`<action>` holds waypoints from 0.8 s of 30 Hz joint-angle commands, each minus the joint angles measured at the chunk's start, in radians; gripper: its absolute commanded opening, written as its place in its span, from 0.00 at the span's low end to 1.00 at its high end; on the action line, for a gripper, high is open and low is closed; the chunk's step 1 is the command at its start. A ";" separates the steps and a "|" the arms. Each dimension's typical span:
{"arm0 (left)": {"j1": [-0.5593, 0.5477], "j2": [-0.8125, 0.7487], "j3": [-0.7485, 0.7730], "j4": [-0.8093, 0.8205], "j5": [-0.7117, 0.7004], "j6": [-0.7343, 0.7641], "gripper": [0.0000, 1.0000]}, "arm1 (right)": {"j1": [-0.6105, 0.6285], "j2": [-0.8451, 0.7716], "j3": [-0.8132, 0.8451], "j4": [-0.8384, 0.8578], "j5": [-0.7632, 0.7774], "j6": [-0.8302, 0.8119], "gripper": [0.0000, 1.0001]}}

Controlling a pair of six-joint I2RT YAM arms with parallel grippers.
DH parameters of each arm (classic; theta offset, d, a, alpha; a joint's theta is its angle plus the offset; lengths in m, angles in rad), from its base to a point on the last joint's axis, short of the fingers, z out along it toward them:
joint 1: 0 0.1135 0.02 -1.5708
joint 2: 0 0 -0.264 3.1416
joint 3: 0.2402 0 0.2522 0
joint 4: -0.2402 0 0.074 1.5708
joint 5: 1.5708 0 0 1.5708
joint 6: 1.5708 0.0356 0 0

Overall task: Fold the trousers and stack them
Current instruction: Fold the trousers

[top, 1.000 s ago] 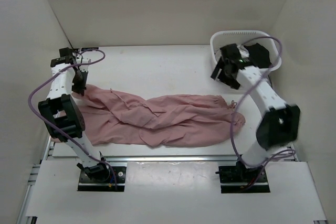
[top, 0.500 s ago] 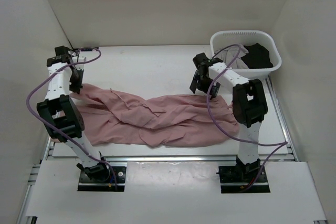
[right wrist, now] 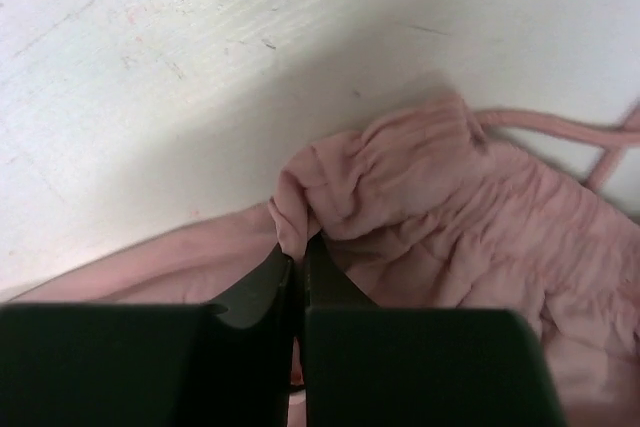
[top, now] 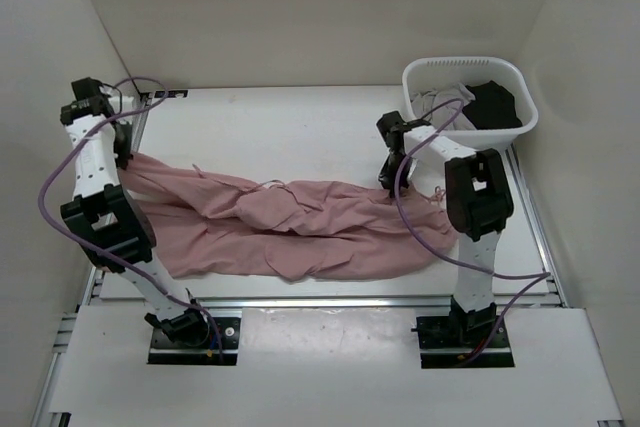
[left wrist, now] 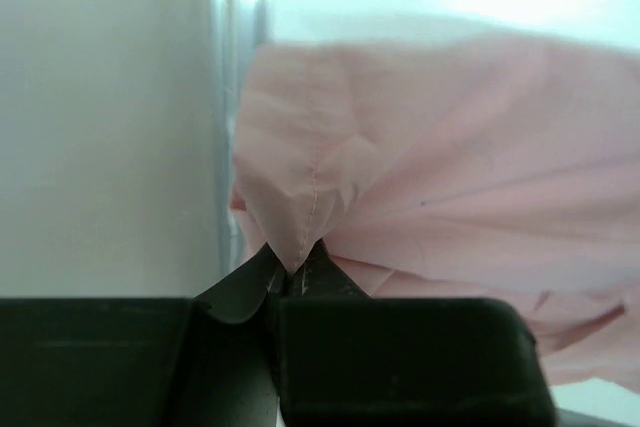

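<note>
Pink trousers (top: 300, 222) lie crumpled across the table from left to right. My left gripper (top: 124, 152) is at their far left end, close to the left wall, shut on a corner of the cloth. In the left wrist view that pink corner (left wrist: 300, 207) rises out of the closed left gripper (left wrist: 293, 272). My right gripper (top: 389, 182) is down on the trousers' upper right edge. In the right wrist view the right gripper (right wrist: 300, 249) is shut on a fold of the gathered pink cloth (right wrist: 430, 197).
A white basket (top: 520, 127) with a dark garment (top: 492, 102) in it stands at the back right. A pink drawstring (right wrist: 560, 127) trails from the gathered end. The side walls stand close to both arms, and a metal rail (top: 320, 302) runs along the near edge.
My right gripper came from the basket to the trousers' upper right edge and shut on the cloth. My left gripper moved back and left, drawing the cloth's left end with it.
</note>
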 commanded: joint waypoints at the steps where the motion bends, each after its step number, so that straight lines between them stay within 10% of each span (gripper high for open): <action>1: 0.029 -0.001 0.146 0.017 -0.024 0.034 0.14 | -0.008 -0.151 -0.005 0.007 0.114 0.000 0.00; 9: 0.029 0.075 0.361 -0.031 -0.069 0.108 0.14 | -0.008 -0.598 -0.147 0.043 0.462 -0.101 0.00; 21: 0.104 -0.224 -0.329 0.003 -0.111 0.223 0.14 | -0.017 -1.084 -0.750 0.086 0.337 -0.109 0.00; 24: 0.150 -0.296 -0.499 0.014 -0.111 0.223 0.14 | -0.017 -1.151 -0.862 0.077 0.163 -0.118 0.34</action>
